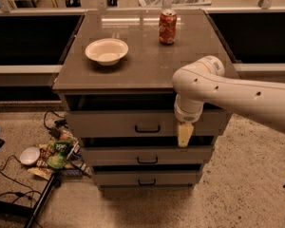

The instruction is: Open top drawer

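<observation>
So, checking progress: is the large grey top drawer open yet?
Shut: the top drawer sits under the tabletop, no box showing; the gripper hangs right of its handle.

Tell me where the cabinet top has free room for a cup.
Free: the front strip of the cabinet top, between bowl and edge, and the back left corner, left of the can. Crowded: front right, under the arm; the hand hangs before the top drawer.
</observation>
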You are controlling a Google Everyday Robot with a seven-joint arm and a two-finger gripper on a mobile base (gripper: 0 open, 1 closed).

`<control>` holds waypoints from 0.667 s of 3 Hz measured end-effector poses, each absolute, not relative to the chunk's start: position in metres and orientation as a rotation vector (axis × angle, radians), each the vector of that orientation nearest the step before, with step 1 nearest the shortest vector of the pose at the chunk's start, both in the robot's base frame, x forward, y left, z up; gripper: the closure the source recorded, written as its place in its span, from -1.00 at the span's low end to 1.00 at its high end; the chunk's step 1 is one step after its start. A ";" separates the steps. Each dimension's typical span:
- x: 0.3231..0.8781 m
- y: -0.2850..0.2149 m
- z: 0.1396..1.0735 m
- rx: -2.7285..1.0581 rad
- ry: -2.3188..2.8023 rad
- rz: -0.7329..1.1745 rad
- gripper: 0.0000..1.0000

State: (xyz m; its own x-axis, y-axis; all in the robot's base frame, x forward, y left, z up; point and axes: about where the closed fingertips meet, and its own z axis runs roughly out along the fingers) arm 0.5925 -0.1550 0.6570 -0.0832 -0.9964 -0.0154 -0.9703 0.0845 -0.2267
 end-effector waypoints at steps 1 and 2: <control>0.584 -0.165 0.652 -2.030 2.257 -0.221 -0.18; 0.563 -0.176 0.656 -1.993 2.322 -0.202 0.28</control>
State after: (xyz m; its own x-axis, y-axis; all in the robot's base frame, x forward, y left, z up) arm 0.5629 -0.1758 0.6564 -0.1535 -0.9877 0.0290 -0.9778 0.1476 -0.1486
